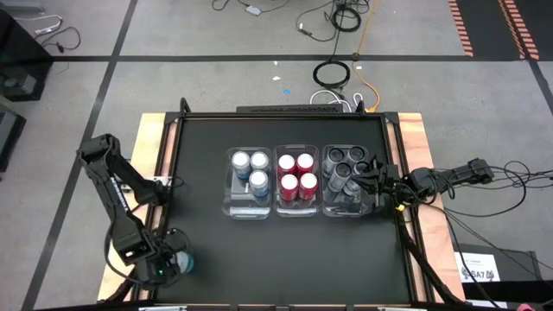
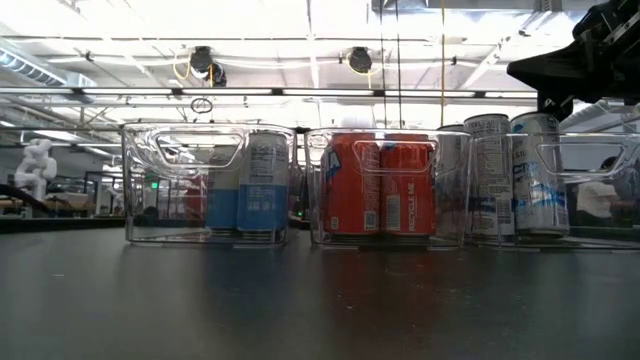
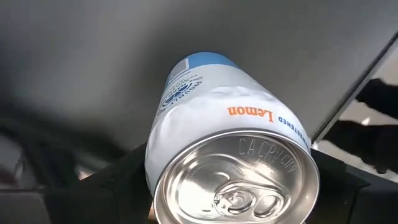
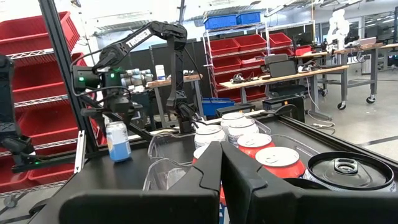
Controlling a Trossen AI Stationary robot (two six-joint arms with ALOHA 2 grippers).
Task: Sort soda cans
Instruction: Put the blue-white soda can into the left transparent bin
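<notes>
My left gripper is at the table's near left corner, shut on a light blue soda can, which shows upright in the right wrist view. Three clear bins stand in a row mid-table. The left bin holds three light blue cans. The middle bin holds several red cans, and the right bin holds dark cans. My right gripper hangs shut over the right bin's right side, touching nothing; a dark can top lies just beside its fingers. My left gripper pinches the light blue can between its two fingers on the upper wall, just below the silvery top. The fingers come from above, pointing down, and the can stays upright. Whether its base rests on the table I cannot tell.
Bare black tabletop lies in front of the bins and between them and my left gripper. Wooden side boards edge the table on both sides. Cables run beside the right arm. Shelves and workbenches stand in the room beyond.
</notes>
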